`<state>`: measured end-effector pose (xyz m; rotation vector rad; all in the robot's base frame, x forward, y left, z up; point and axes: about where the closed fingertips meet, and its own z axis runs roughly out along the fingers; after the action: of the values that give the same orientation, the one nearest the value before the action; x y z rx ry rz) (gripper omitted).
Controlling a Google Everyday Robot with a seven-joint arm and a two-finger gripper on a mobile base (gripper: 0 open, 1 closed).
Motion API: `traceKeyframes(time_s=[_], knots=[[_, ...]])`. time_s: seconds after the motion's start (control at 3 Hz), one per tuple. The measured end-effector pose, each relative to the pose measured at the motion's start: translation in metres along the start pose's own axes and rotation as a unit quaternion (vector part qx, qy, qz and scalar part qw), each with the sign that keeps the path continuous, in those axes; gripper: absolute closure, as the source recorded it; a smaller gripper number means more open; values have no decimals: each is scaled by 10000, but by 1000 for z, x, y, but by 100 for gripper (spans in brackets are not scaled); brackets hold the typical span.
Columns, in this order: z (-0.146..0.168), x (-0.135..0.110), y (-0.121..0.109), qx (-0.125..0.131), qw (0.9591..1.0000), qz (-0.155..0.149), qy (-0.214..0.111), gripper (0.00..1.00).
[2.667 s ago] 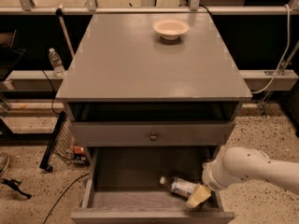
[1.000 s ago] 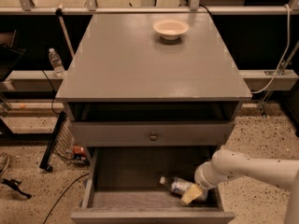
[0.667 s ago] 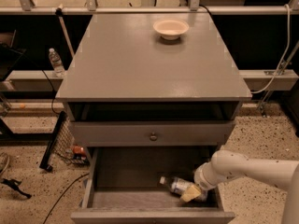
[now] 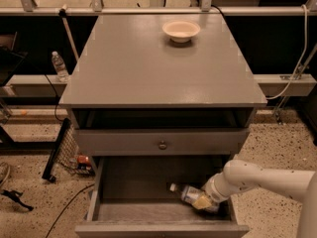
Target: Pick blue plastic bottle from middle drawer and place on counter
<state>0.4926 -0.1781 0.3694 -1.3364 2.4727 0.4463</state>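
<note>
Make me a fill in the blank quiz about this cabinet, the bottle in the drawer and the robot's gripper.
1. The bottle lies on its ___ in the open drawer.
2. The gripper is down in the open drawer, right at the ___.
3. The only thing on the counter is a white ___.

Missing words: side; bottle; bowl.

Grey counter point(image 4: 148, 68), grey middle drawer point(image 4: 138, 181), cream bowl point(image 4: 181, 30). Lower right: pale yellowish gripper point(image 4: 202, 201) against the white-capped blue plastic bottle point(image 4: 186, 193).
</note>
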Motion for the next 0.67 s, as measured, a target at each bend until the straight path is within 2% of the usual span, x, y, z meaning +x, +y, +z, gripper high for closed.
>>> traceKeyframes(time_s=[0.33,0.67], knots=[[-7,-4,5,-43,9999,-68,-92,95],[-29,-15,15,-70,9994,-295,-183,100]])
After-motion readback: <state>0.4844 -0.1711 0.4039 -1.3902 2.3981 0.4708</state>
